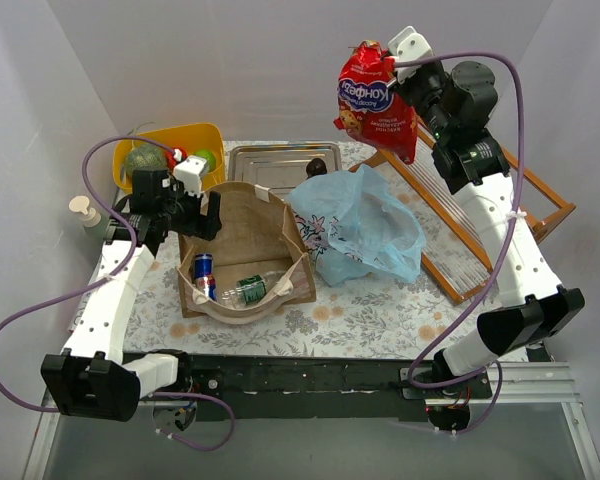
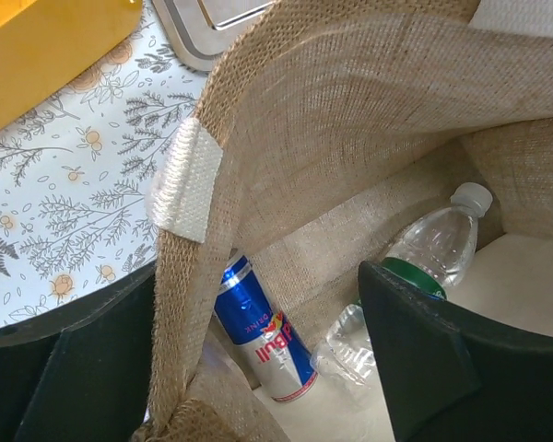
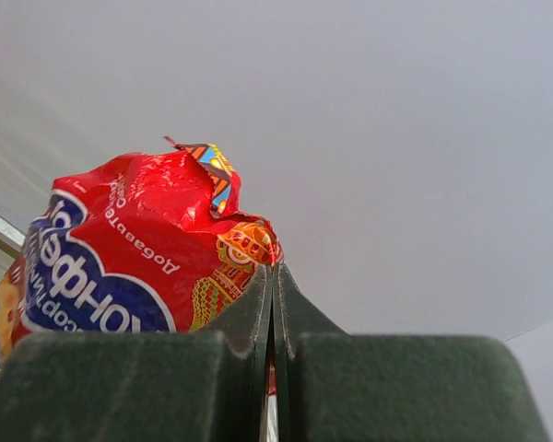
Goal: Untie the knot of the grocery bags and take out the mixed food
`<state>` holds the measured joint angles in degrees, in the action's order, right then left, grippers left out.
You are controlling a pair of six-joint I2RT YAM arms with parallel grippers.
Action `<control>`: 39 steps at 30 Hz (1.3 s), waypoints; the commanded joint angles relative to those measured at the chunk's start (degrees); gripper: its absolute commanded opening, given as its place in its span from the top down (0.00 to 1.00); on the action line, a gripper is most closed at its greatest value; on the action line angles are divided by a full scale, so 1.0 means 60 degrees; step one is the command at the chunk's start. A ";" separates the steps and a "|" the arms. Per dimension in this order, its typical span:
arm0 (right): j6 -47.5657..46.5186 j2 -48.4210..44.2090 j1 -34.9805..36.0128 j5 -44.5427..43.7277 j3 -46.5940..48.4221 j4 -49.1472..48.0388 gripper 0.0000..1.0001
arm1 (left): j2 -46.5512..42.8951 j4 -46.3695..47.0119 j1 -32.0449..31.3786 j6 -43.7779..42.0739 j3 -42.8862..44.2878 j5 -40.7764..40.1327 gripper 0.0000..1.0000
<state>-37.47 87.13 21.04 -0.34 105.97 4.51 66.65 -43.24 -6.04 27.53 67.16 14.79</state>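
The shiny red snack packet (image 1: 375, 100) is held high at the far right, pinched by one edge in the closed right jaws, and could be dropped. The empty left jaws are spread wide around the wall of the brown woven bag (image 1: 245, 225), which could be pulled over.

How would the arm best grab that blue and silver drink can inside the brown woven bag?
Grip the blue and silver drink can near its top end, from above through the open brown woven bag: it lies on its side in the bottom, clear plastic bottle beside it.
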 commanded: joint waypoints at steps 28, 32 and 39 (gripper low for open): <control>0.1822 -0.1836 -0.0650 0.3704 -0.0084 0.0506 0.99 | 0.4915 0.5447 -0.2845 0.3862 0.5725 0.6426 0.02; 0.1646 -0.1997 -0.0650 0.3952 -0.0143 0.1150 0.99 | 0.5764 0.5669 -0.3065 0.4040 0.6427 0.6486 0.02; 0.1719 -0.2056 -0.0664 0.4085 -0.0070 0.1766 0.99 | 0.6936 0.7149 -0.3459 0.5591 0.6838 0.7847 0.02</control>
<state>-26.94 78.59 17.32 22.65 100.82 21.93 105.58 -6.55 -24.93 55.00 105.27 55.51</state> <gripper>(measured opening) 0.020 0.982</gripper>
